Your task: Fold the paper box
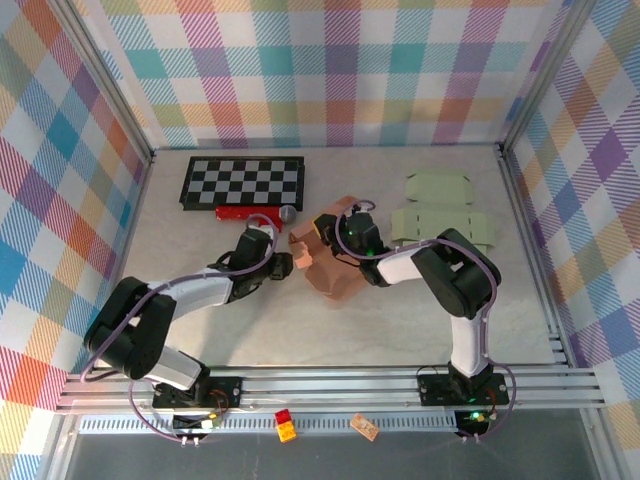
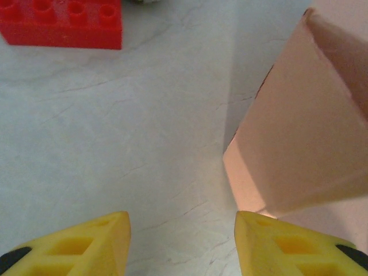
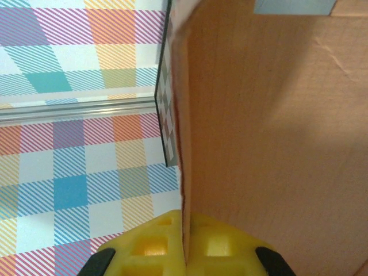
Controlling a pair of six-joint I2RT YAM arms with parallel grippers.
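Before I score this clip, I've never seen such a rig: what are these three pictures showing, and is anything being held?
Two robot arms are bolted at the near edge of a table. The wide picture looks down from above and behind them; the other two come from a camera on each wrist, so the yellow fingers there are the arm's own. On the table lie a pink paper box, partly folded, two flat green box blanks, a checkerboard and a red brick. The right gripper is pinched shut on a panel of the paper box. The left gripper is open beside it, holding nothing.
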